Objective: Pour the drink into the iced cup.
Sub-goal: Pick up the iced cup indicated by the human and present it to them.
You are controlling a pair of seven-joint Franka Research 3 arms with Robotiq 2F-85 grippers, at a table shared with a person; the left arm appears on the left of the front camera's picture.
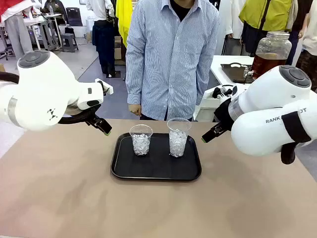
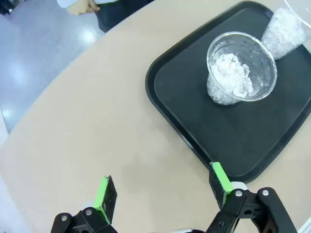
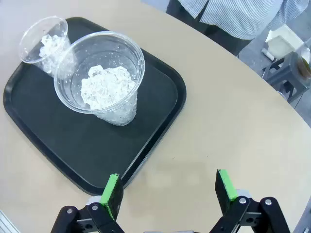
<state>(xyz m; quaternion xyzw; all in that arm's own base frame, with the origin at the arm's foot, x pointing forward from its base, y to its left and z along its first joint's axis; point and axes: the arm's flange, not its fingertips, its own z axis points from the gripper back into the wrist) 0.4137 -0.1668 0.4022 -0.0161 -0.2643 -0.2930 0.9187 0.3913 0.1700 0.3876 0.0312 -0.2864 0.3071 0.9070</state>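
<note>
Iced cups (image 1: 141, 140) wait on the tray (image 1: 153, 168); left claw (image 1: 105, 128) and right claw (image 1: 206, 137) hover spread, empty; pouring unstarted; next: grasp the drink.

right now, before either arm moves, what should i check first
1. Left cup and right cup upright on the tray: ok.
2. Ice in both cups: ok.
3. Left pincer open and empty, beside the tray: ok.
4. Right pincer open and empty, at the tray's edge: ok.
5. Drink at hand: not ok. The jar of amber liquid stands on another table behind the right arm.
6. Jar lid off, ready to pour: cannot tell.
</note>
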